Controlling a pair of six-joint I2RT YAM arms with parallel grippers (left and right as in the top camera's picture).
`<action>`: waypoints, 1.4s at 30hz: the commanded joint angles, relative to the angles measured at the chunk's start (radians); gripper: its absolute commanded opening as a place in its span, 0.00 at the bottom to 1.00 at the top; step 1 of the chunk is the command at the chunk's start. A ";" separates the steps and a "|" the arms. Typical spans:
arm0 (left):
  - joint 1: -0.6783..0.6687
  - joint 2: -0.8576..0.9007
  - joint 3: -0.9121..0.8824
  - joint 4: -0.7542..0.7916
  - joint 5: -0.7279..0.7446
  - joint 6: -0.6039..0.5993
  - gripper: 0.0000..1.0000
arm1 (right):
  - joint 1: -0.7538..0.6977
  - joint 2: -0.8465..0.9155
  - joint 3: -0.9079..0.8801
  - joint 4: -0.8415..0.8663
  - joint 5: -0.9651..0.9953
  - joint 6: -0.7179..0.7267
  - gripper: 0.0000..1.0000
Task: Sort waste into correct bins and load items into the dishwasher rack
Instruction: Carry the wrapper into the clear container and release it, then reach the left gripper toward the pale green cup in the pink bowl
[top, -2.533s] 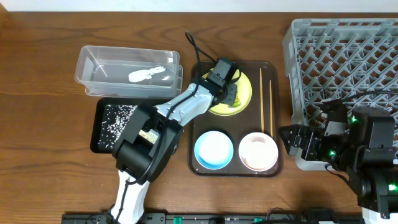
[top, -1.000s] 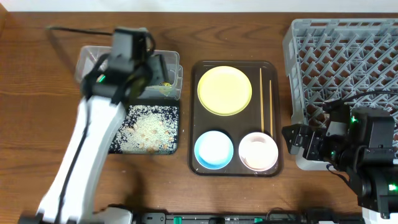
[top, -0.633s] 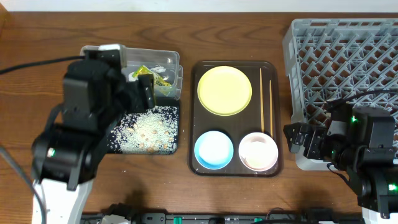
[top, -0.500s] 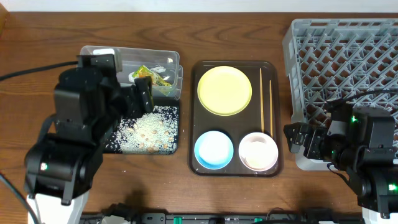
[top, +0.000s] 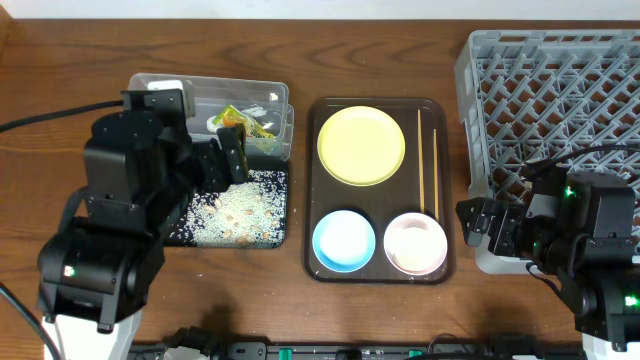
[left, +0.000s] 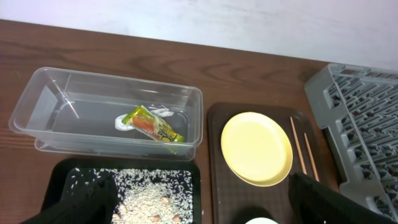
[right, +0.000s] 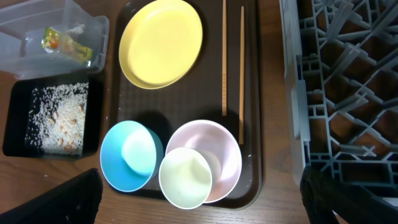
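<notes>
The small crumpled green-and-orange printed wrapper (left: 152, 126) lay on the floor of the clear plastic rectangular tub (left: 37, 109) with white paper bits beside it. The loose white rice-like grains (left: 134, 183) were spread in the shallow black rectangular tray (left: 56, 171) just in front of that tub, so you could judge the waste sorted. Your left fingers (left: 87, 199) stood wide apart and empty above the black tray. The rest sat on the dark brown serving tray (top: 312, 200): the round pale yellow plate (top: 361, 145) at its far end, the thin pair of wooden chopsticks (top: 428, 165) along its right side, and the small light blue bowl (top: 344, 241) and small pinkish-white bowl (top: 415, 243) close together at the near end. Your right fingers (right: 56, 199) were also spread wide, holding nothing, between the brown tray and the near left corner of the large square grey plastic lattice rack (top: 560, 90) on the wooden surface (top: 60, 60). From here, the plate looked the likeliest to go wrong: lying flat, it gave you little edge to pinch, and a slip could shove it into the chopsticks. Those sat hard by the tray's raised rim, so you might have caught only one. Reaching for either bowl risked knocking its neighbour, and a low left arm could have scattered the grains.
</notes>
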 joint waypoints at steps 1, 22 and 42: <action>-0.001 0.005 0.003 0.000 0.026 -0.006 0.89 | -0.014 -0.003 0.016 0.001 0.006 0.009 0.99; -0.563 0.586 -0.003 -0.040 0.224 -0.232 0.60 | -0.014 -0.003 0.016 0.002 0.042 0.072 0.99; -0.706 0.853 -0.004 0.085 0.225 -0.317 0.19 | -0.014 -0.003 0.016 -0.054 0.151 0.193 0.99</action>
